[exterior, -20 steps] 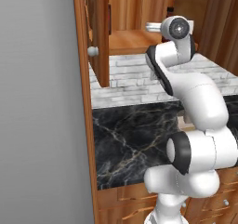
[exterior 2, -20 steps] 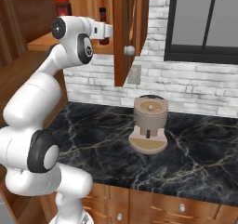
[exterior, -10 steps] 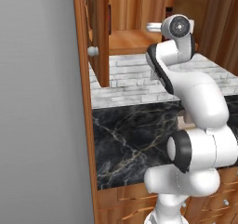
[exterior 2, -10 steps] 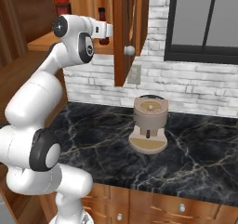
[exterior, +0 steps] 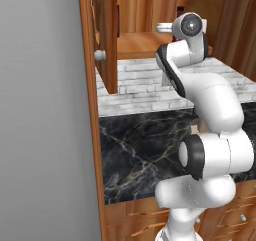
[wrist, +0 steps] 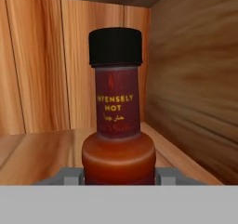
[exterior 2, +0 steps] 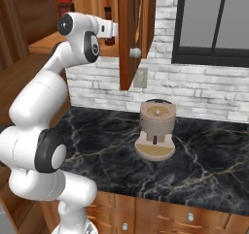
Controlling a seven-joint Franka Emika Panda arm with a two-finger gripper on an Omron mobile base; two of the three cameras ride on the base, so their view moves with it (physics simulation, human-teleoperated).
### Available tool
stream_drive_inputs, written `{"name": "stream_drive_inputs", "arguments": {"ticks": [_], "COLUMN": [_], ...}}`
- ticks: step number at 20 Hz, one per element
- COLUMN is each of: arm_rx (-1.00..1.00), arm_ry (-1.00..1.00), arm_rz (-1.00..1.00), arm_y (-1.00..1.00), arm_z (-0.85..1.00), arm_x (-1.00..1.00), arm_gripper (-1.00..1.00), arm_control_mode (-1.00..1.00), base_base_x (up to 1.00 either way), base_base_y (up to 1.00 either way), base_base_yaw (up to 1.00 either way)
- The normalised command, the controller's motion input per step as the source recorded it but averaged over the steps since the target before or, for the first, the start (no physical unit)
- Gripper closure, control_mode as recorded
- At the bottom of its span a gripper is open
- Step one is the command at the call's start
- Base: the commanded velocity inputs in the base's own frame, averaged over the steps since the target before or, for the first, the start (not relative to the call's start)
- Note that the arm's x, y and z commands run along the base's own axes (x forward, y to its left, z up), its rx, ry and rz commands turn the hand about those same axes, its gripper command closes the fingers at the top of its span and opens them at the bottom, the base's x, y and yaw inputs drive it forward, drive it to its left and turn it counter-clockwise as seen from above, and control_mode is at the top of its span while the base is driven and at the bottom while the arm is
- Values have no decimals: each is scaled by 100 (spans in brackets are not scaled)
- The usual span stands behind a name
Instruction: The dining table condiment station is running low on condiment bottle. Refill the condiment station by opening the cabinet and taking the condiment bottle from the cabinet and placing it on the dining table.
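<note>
Open cabinet (wrist: 42, 79), condiment bottle (wrist: 117, 125) upright inside, apparently gripped

Cabinet shelf (wrist: 42, 153): a light wooden board inside the open cabinet (exterior 2: 131, 34), with wood panels behind and a side wall at 3 o'clock in the hand view.
On the shelf: the condiment bottle (wrist: 116, 125) stands upright at the centre of the hand view, near that side wall; a red-lidded jar (exterior 2: 64, 6), possibly a second condiment, sits further along at 9 o'clock of the bottle in the right base view.
Counter (exterior 2: 214, 150): black veined marble under the cabinet.
On the counter: a tan coffee machine (exterior 2: 156, 129), near the brick wall.
</note>
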Motion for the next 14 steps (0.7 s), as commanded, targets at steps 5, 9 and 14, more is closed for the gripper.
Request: {"name": "stream_drive_inputs", "arguments": {"ticks": [5,9,14], "arm_rx": [0,2,7], "arm_ry": [0,0,-1], "arm_rz": [0,0,0], "arm_y": [1,0,0], "arm_z": [0,0,7], "arm_x": [0,-2,-24], "arm_gripper": [100,100,100], "arm_control_mode": [-100,-100,-100], "base_base_x": [0,0,0], "base_base_y": [0,0,0], "base_base_yaw": [0,0,0]}}
